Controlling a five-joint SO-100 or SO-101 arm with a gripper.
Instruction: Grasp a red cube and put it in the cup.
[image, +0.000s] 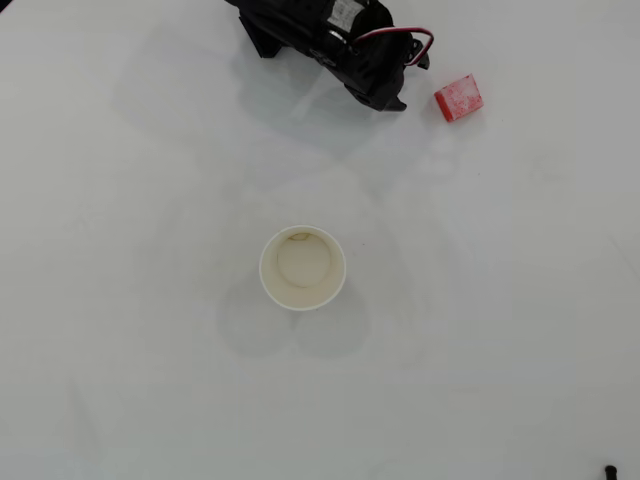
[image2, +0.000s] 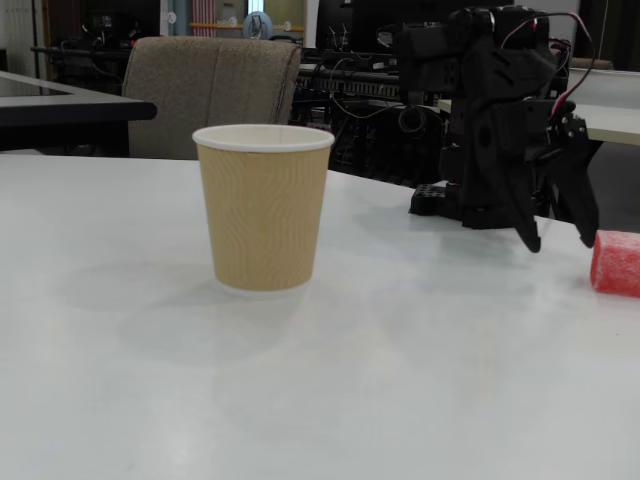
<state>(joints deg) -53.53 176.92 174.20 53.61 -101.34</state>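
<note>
Your gripper (image2: 558, 240) hangs with its fingers spread and empty; the red cube (image2: 615, 263) lies just to its right, the cup (image2: 264, 207) well left.

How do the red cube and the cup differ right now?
Colour: the red cube is red with whitish scuffs; the cup is tan outside with a white rim.
Size: the cube is much smaller and lower; the cup stands tall.
Place: the cube lies beside the end effector; the cup stands alone, mid-table.
Shared: both rest on the white table, ungrasped.
</note>
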